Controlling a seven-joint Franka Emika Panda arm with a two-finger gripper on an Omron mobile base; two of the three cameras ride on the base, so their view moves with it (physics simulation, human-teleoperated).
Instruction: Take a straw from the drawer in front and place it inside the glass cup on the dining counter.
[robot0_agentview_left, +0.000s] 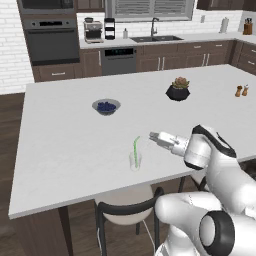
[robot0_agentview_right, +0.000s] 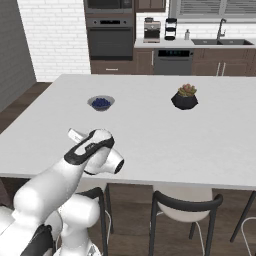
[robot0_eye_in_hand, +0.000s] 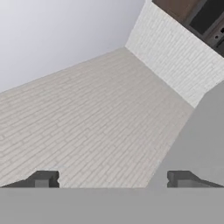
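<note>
A thin light green straw (robot0_agentview_left: 135, 148) stands tilted inside a small clear glass cup (robot0_agentview_left: 135, 161), its upper half rising above the rim. The cup sits near the front edge of a wide white dining counter (robot0_agentview_left: 65, 135), well apart from anything else.

Just right of the straw's top, the robot's claw (robot0_agentview_left: 152, 136) hovers above the counter, level with the straw's upper end and apart from it. Seen from the hand camera, its two dark fingertips (robot0_eye_in_hand: 43, 178) stand wide apart with nothing between them.

Further back on the counter sit a grey bowl of blueberries (robot0_agentview_left: 106, 106), a dark potted succulent (robot0_agentview_left: 178, 89) and two small shakers (robot0_agentview_left: 241, 90).

The straw appears delivered, so the step in hand is likely withdrawal. Done well, the claw would draw back to the right and upward with its fingers kept spread, avoiding the leaning straw and the light cup, which could tip if brushed.
</note>
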